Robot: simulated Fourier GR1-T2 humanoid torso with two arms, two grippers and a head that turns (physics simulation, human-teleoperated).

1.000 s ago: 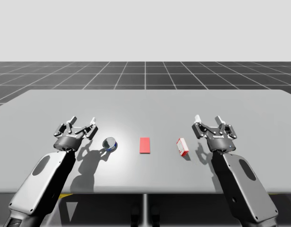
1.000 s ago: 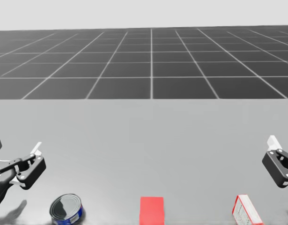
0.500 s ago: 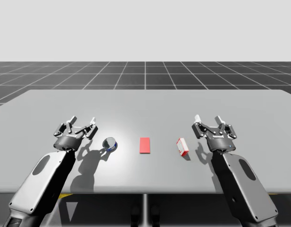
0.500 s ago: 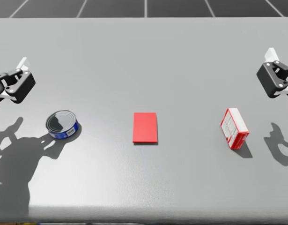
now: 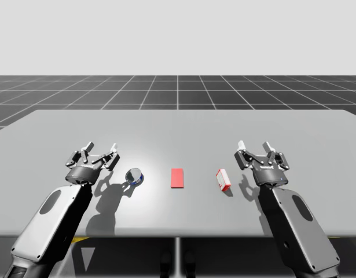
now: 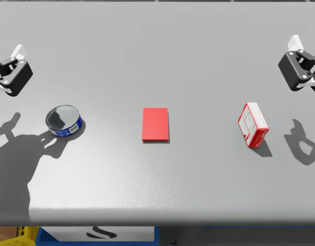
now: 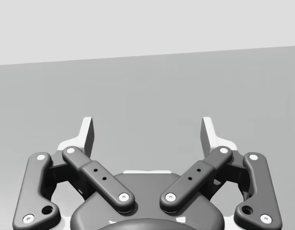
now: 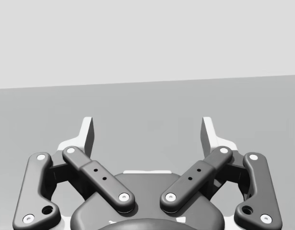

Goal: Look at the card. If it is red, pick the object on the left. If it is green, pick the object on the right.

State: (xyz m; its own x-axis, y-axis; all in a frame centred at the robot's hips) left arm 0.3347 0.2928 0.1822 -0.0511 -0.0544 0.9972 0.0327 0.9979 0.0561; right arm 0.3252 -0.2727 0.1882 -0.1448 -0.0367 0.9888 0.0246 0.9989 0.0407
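Card is showing red, so the can, sitting upright left of it, is the target. Left gripper is hovering nearby with fingers spread and empty; right gripper likewise. Judgement: centre over the can, then descend straddling its round wall.

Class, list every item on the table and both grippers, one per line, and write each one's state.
Card, red, lying flat on the table.
Can, standing upright, not held.
Box, closed, resting askew to the card, not held.
Left gripper, open, empty.
Right gripper, open, empty.
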